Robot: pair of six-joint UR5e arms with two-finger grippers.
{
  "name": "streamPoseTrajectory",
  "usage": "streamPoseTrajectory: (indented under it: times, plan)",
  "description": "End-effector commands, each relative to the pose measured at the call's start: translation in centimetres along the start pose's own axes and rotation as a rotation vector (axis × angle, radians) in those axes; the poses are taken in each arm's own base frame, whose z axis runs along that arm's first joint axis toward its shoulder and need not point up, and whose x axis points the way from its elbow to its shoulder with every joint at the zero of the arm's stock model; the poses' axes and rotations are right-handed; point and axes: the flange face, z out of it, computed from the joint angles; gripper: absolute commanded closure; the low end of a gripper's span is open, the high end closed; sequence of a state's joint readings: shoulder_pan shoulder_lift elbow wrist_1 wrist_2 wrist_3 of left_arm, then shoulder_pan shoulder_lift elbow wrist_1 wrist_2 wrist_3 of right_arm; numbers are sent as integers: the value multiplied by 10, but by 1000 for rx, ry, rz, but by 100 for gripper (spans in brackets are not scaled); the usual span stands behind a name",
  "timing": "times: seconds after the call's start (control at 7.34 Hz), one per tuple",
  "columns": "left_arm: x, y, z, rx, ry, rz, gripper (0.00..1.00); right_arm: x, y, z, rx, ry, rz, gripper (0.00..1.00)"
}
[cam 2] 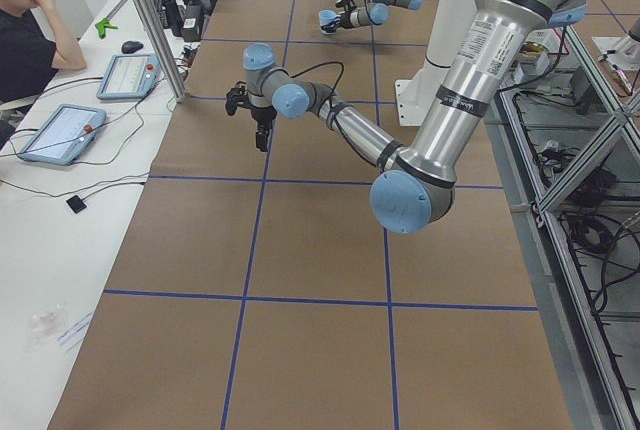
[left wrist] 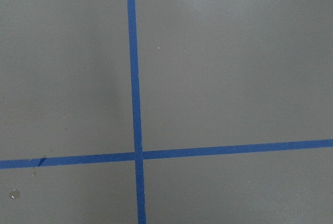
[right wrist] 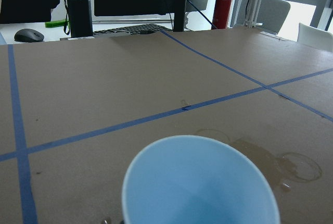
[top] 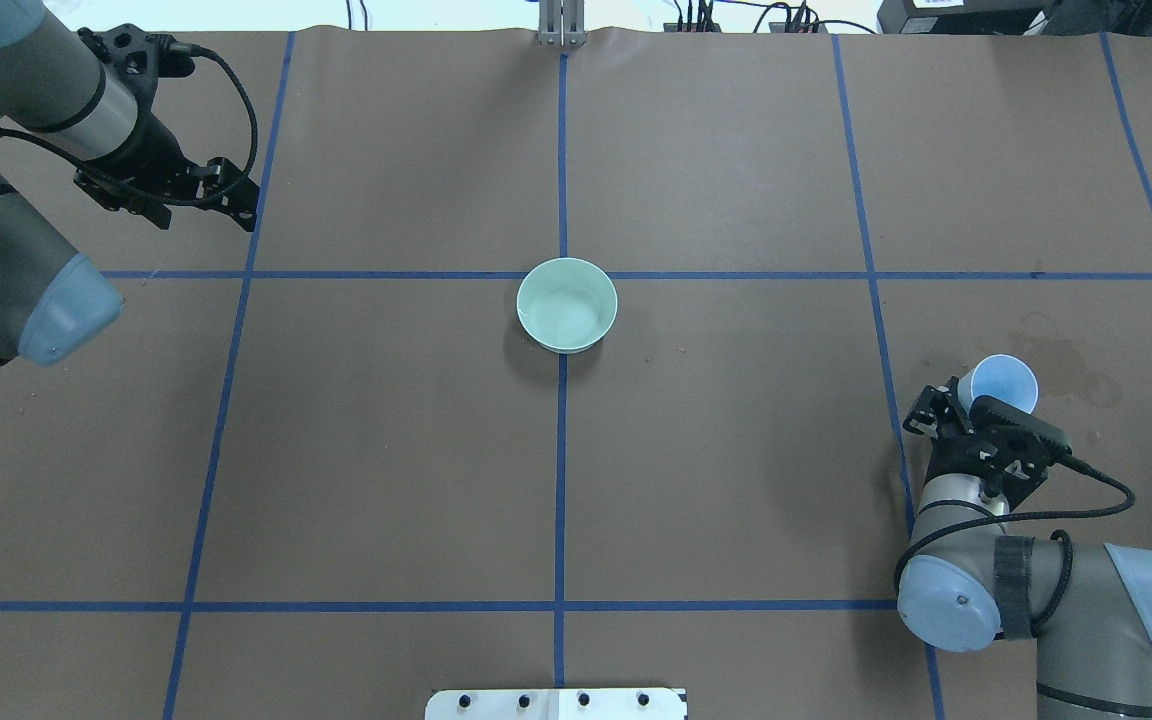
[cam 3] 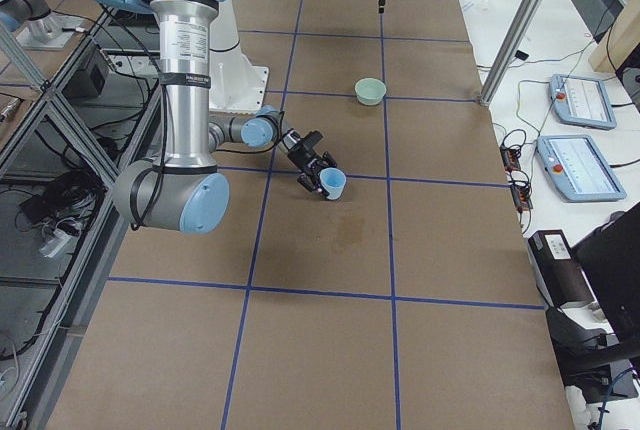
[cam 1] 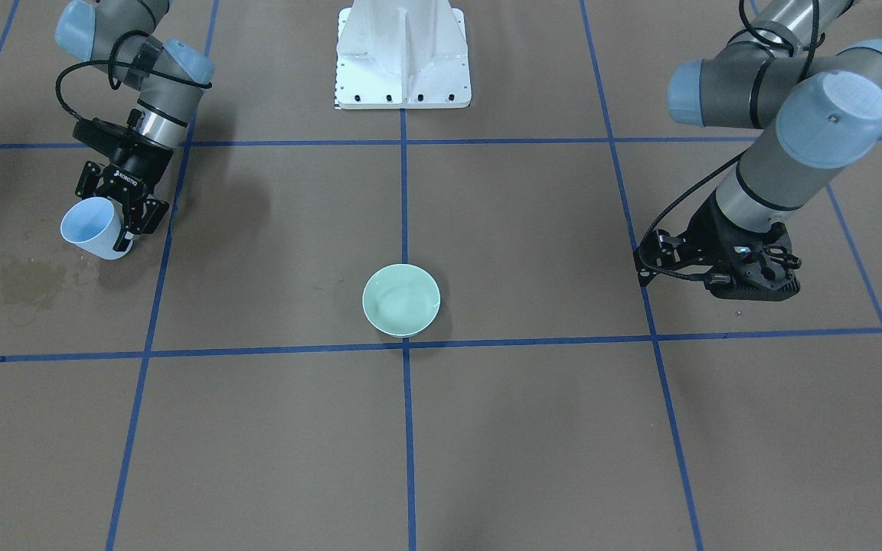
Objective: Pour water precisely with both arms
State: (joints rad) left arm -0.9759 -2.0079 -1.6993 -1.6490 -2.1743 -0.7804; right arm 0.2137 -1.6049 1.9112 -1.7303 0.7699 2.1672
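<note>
Gripping pale-blue cup (top: 1004, 381) by its wall in right gripper (top: 968, 402), upright on table, nearest robot's base, well apart from bowl. Water not discernible inside cup; damp stain (top: 1066, 360) on table (top: 736, 480) just beside it. Farther out, green bowl (top: 567, 305) at table centre, contents unclear. Farthest, left gripper (top: 236, 205), holding nothing; jaws wide open. Pour judged already over.

The overhead camera sits behind the robot, looking forward and down on the counter (top: 386, 450). The front-facing one looks steeply down from across it, and both share the green bowl (top: 567, 304) at the tape crossing. The end cameras look along the counter from high up, the left arm (cam 2: 455, 90) looming near in one, the right arm (cam 3: 185, 80) in the other. The left wrist camera faces straight down, close on blue tape (left wrist: 134, 104), while the right wrist's looks low over the blue cup (right wrist: 197, 182).
</note>
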Motion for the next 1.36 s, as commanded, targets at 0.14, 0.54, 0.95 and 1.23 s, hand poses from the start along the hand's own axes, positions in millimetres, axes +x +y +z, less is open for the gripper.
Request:
streamPoseTrajectory:
  times: [0.14, 0.54, 0.95, 1.23]
  plan:
    - [0, 0, 1, 0, -1, 1, 0, 3, 1, 3, 9, 10, -16, 9]
    - [-1, 0, 1, -2, -1, 4, 0, 2, 1, 2, 11, 15, -26, 1]
    - [-1, 0, 1, -2, -1, 6, 0, -2, -5, -6, 2, 3, -15, 1]
    - [0, 0, 0, -1, 1, 6, 0, 2, -10, -18, 17, 37, -73, 1]
